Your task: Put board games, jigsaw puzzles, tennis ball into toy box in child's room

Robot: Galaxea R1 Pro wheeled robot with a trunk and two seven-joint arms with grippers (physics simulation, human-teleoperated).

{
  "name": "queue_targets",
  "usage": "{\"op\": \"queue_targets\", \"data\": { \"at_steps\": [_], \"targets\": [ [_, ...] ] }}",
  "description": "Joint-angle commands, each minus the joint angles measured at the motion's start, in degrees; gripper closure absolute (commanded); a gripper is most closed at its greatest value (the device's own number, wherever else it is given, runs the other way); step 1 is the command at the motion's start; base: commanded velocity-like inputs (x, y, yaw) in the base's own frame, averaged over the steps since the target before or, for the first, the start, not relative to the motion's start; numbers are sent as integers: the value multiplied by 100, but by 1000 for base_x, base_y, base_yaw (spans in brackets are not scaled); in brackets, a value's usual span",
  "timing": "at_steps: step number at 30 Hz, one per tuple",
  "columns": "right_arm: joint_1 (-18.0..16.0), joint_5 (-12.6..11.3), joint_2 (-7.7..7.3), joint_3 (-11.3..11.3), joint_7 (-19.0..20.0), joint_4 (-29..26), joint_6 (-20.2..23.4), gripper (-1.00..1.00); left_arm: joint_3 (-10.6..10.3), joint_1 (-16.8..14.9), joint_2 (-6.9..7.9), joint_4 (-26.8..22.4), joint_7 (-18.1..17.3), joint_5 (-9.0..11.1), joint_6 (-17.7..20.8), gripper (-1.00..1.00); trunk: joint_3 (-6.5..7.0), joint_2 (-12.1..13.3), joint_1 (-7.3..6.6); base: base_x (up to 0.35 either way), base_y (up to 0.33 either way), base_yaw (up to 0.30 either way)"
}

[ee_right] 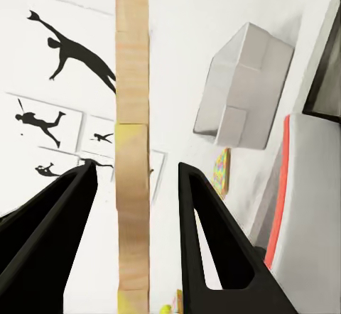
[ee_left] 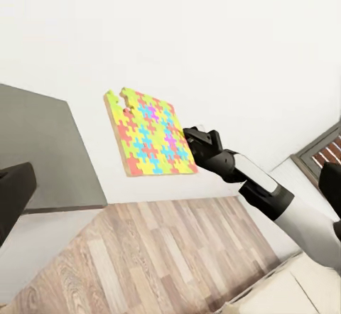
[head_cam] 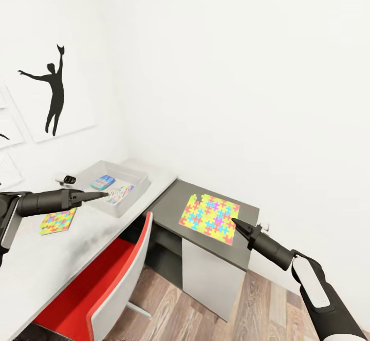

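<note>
Puzzle [head_cam: 210, 218] is held edge-on by R gripper [head_cam: 235, 222], lifted; L gripper [head_cam: 105, 194], state unclear, at 9 o'clock by toy box [head_cam: 134, 187].

One jigsaw puzzle [head_cam: 210, 218], a thin square tile of red, yellow, blue and green pieces, stood tilted at the right gripper's [head_cam: 234, 221] fingertips, its tan edge between the fingers. A second puzzle [head_cam: 57, 221] lay flat on the table [head_cam: 46, 259] just below the left gripper [head_cam: 104, 194]. Past that gripper's tip sat the pale grey toy box [head_cam: 134, 184], holding a blue board game [head_cam: 103, 182] and another colourful flat piece [head_cam: 119, 193].

Right gripper [head_cam: 235, 222] extended forward, fingers apart either side of thin edge; left gripper [head_cam: 104, 194] outstretched, state unclear.
</note>
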Motion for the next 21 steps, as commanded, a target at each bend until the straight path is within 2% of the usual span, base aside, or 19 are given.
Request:
{"op": "queue_targets", "data": {
  "at_steps": [1,11,21],
  "targets": [
    [-4,-7,0,-8,15,-2,31,100,-5,-7,-1,3,-24,-10,61,-100,-11,-13,4,0,0,281],
    [-4,-7,1,-9,55,-11,31,100,-1,7,-9,1,-24,-11,61,-100,5,-13,4,139,53,270],
    [-4,-7,1,-15,67,-29,31,100,-1,16,-12,-9,-24,-22,61,-100,5,-13,4,9,2,26]
  ]
}}
